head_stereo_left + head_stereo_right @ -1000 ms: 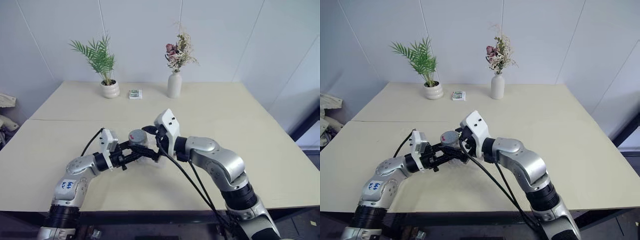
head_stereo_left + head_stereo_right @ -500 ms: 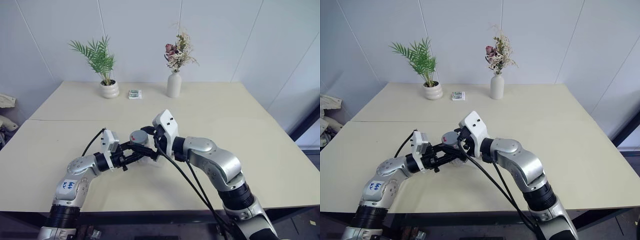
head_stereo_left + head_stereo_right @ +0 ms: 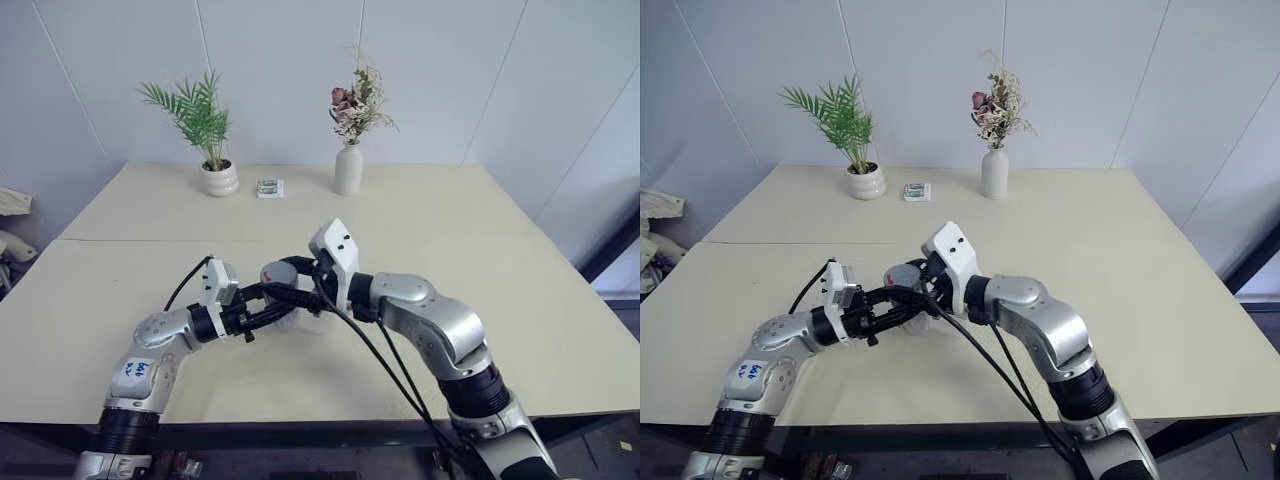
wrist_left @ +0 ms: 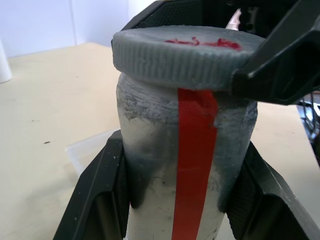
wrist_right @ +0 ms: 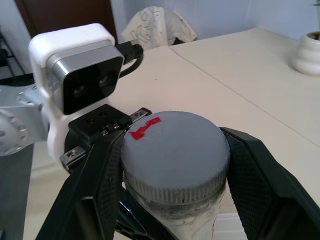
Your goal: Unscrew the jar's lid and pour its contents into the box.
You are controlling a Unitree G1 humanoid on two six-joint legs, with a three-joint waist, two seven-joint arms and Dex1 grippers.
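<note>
Head view: a potted palm (image 3: 212, 140), a small packet (image 3: 269, 187) and a vase of flowers (image 3: 349, 150) stand along the table's (image 3: 520, 290) far edge. Mid-table, the left gripper (image 3: 283, 309) clasps the jar (image 3: 285, 301); the right gripper (image 3: 287, 280) pinches its lid (image 3: 277, 272).

Left wrist view: black fingers (image 4: 102, 192) hug the red-striped jar; its frosted wall hides the contents. The box's corner (image 4: 87, 149) peeks from behind.

Right wrist view: fingers (image 5: 262, 177) squeeze the grey lid's rim.

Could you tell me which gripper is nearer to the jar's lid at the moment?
Right. The right gripper is clamped on the lid; the left gripper grips the jar lower down.
</note>
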